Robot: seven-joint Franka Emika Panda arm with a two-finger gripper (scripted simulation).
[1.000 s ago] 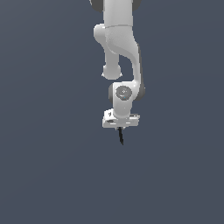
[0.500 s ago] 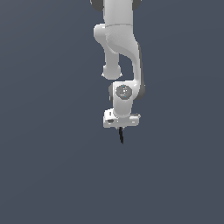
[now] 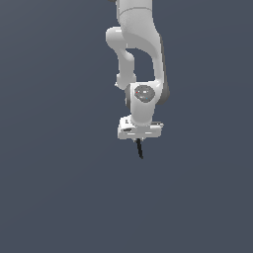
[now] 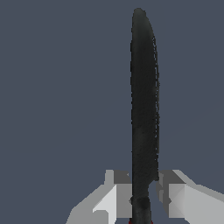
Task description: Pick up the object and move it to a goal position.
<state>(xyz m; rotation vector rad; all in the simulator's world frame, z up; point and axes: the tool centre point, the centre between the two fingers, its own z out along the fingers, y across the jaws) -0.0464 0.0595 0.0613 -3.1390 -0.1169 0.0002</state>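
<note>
Jaws nearly closed, clamping thin black knife (image 4: 144, 109), hanging below

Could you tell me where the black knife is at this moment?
In the exterior view the black knife hangs just below the white gripper, near the frame's centre; the wrist view shows it clamped between the fingers.

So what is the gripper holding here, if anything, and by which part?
The gripper is shut on the thin black knife, clamped near its red end; the long black part sticks out past the fingers.
</note>
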